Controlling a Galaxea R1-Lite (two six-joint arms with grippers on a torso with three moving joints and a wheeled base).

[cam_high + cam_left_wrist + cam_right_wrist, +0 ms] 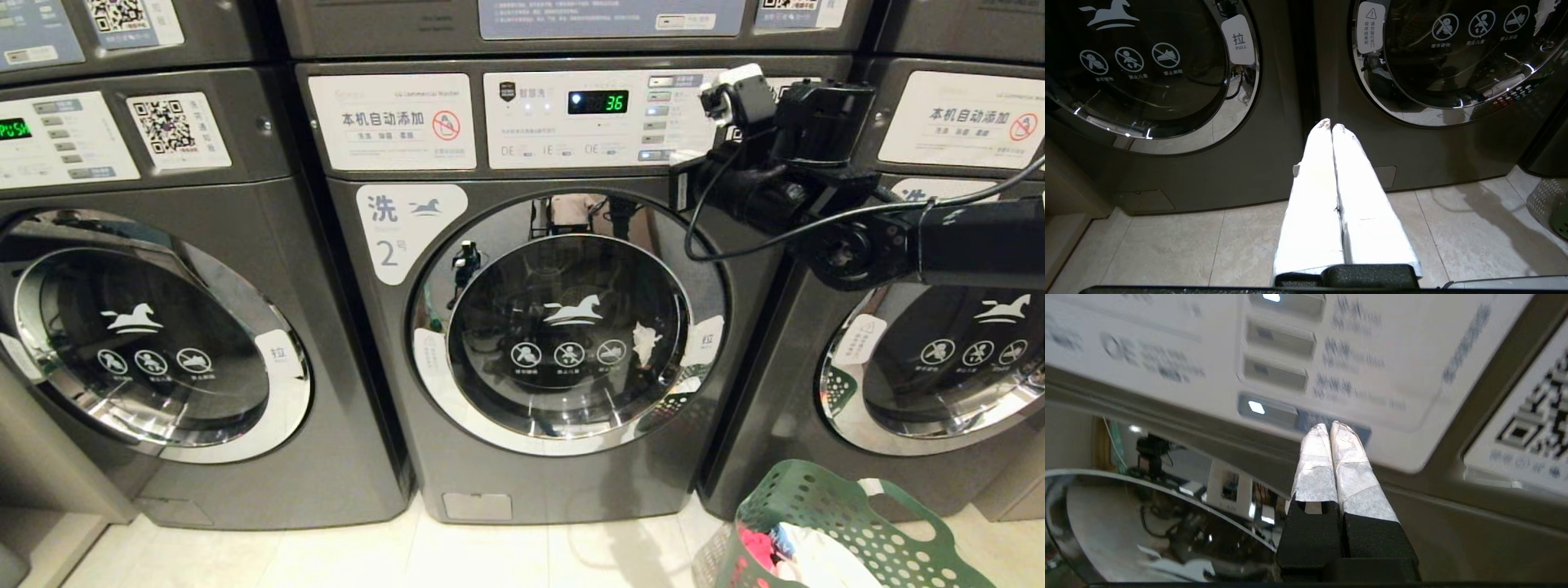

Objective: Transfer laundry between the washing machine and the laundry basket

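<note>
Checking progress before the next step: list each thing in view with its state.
Middle washing machine: door shut, display lit.
Left washing machine: door shut.
Laundry basket: on floor, holding clothes.
Right gripper: shut, empty, tips at lit panel button.
Left gripper: shut, empty, low.

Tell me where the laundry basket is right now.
In the head view, the green laundry basket sits on the floor at the lower right, in front of the right-hand washing machine, with clothes inside.

Washer door (567,327) shut, blocks drum; laundry basket (824,523) open-topped.
</note>
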